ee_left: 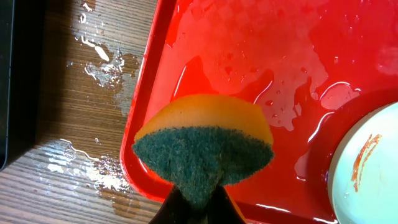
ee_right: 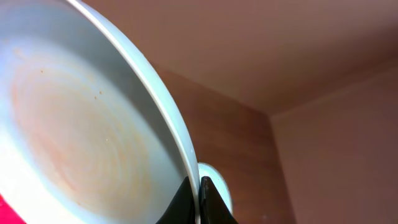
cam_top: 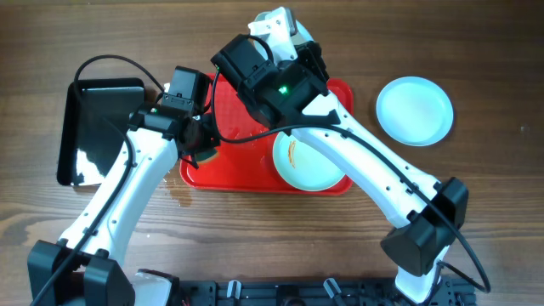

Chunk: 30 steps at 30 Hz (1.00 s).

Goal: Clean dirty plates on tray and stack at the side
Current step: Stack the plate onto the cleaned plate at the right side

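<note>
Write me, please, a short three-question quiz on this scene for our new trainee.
1. True or false: the left gripper is shut on a sponge.
2. The smeared plate is: A, lying on the red tray; B, held up in a gripper; C, stacked on another plate.
3. What does the right gripper hold, and where does it grip it?

Key: 1 true. 2 A. 3 a plate, pinched at its rim.
</note>
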### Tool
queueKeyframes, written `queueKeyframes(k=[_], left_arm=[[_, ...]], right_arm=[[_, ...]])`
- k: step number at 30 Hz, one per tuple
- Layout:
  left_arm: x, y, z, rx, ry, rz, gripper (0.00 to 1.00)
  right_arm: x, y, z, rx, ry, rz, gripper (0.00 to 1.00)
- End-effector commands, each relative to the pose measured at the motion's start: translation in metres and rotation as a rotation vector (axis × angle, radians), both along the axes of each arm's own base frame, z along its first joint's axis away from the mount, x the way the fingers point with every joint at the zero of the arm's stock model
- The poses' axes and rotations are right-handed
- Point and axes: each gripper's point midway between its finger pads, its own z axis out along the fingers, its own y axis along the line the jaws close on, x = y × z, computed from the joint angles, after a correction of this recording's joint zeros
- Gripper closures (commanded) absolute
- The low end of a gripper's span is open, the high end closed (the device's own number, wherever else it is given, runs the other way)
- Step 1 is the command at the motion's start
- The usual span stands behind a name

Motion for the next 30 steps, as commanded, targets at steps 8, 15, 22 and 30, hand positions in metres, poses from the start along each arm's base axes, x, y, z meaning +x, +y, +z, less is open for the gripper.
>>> queueKeyframes(k=[8, 15, 22, 30], left_arm=[[0.0, -0.004, -0.003, -0.016, 0.011, 0.002, 0.96], [0.0, -0.004, -0.003, -0.016, 0.01, 0.002, 0.96], [0.0, -0.004, -0.003, -0.016, 0.01, 0.002, 0.96], [0.005, -0.01, -0.001, -0.05, -0.006, -0.007, 0.96]], right_arm=[[-0.008, -0.021, -0.066, 0.452, 0.369, -0.052, 0.96], [0.013, -0.093, -0.079, 0.869, 0.599, -0.033, 0.96], [0.015, -0.239, -0.103, 1.11, 0.529, -0.326, 0.96], [-0.01, -0.331, -0.173, 1.227, 0.423, -0.62, 0.96]])
